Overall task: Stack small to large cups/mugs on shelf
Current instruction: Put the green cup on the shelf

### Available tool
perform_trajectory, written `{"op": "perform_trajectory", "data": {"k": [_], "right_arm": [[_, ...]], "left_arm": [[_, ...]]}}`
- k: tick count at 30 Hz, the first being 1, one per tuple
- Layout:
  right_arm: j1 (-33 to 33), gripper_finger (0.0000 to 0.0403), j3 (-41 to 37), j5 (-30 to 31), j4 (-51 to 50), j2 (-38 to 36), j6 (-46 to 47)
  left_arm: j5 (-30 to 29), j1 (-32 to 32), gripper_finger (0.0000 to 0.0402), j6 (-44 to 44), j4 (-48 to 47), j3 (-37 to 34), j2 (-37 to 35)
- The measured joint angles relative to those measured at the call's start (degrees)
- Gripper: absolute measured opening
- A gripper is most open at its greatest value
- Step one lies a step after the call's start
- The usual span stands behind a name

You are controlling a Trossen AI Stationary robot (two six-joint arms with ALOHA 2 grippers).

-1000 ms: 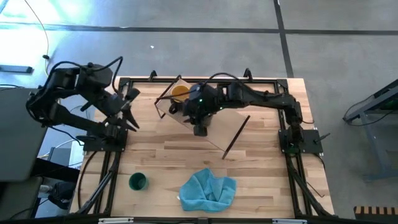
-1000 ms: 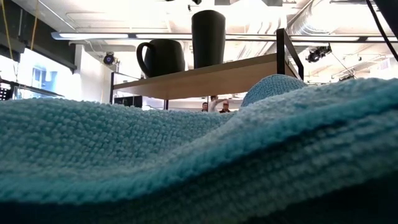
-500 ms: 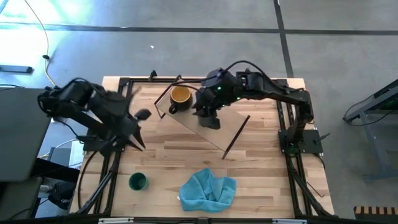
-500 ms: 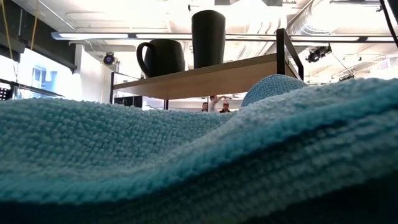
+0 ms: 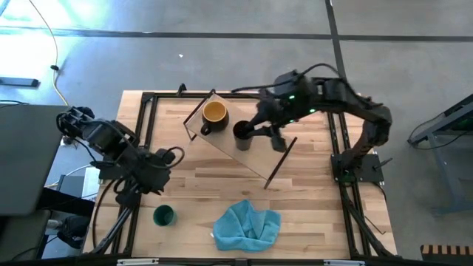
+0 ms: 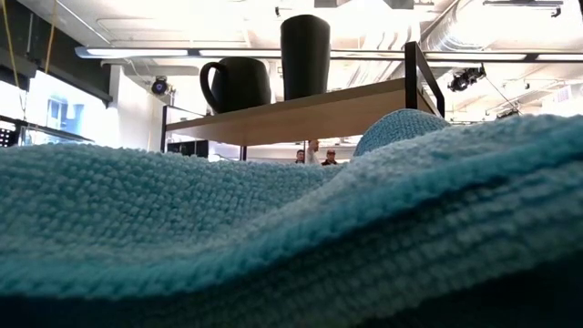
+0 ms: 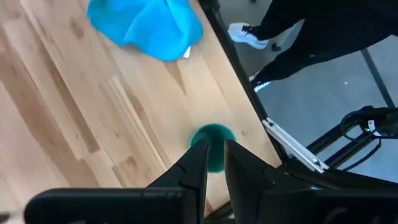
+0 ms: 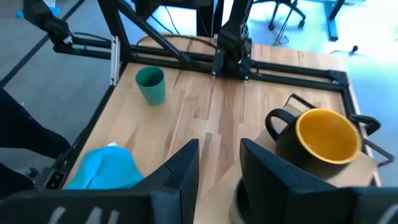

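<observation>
Yellow mug (image 5: 214, 113) and black cup (image 5: 242, 133) stand side by side on the shelf (image 5: 222, 151). Right hand (image 5: 275, 139) hovers just beside the black cup, fingers apart, empty. Left hand (image 5: 157, 179), fingers narrowly parted and empty, hangs above the green cup (image 5: 163, 216), which stands on the surface (image 5: 310, 207) near the teal cloth (image 5: 247, 225).

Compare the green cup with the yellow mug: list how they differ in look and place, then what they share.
The green cup has no handle in view; the yellow mug has a dark handle. The green cup stands on the tabletop near the left arm; the yellow mug sits up on the shelf beside the black cup. The green cup looks narrower than the yellow mug. Both stand upright, mouths up, and neither is gripped.
</observation>
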Motion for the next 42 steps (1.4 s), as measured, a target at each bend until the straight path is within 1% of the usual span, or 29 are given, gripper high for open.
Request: {"op": "perform_trajectory", "data": {"k": [7,10,15,20,25,29,35,42], "right_arm": [[0.0,0.0108,0.0,0.0,-2.9,-6.5,2.9],[0.0,0.0108,0.0,0.1,-4.2,-9.5,4.5],[0.0,0.0108,0.0,1.2,-6.4,-13.7,6.9],[0.0,0.0108,0.0,1.7,-6.7,-16.4,8.2],[0.0,0.0108,0.0,1.7,-6.8,-16.8,7.9],[0.0,0.0108,0.0,1.7,-7.7,-16.8,7.6],[0.0,0.0108,0.0,1.7,-8.6,-16.7,7.6],[0.0,0.0108,0.0,1.7,-8.8,-16.7,7.7]], "left_arm": [[-4.3,-5.9,0.0042,-9.5,-2.8,0.0,0.0],[-6.3,-8.9,0.0042,-13.6,-2.7,-1.9,-0.1],[-6.7,-13.7,0.0042,-20.2,-1.8,-8.6,-0.1],[-7.0,-16.3,0.0042,-26.3,1.5,-16.8,0.0],[-7.7,-16.9,0.0042,-32.5,6.0,-24.8,0.0],[-7.7,-16.8,0.0042,-35.7,10.5,-29.6,0.0],[-7.9,-16.8,0.0042,-38.0,14.6,-33.9,0.0],[-10.1,-16.8,0.0042,-41.4,17.4,-37.8,-0.1]]}}
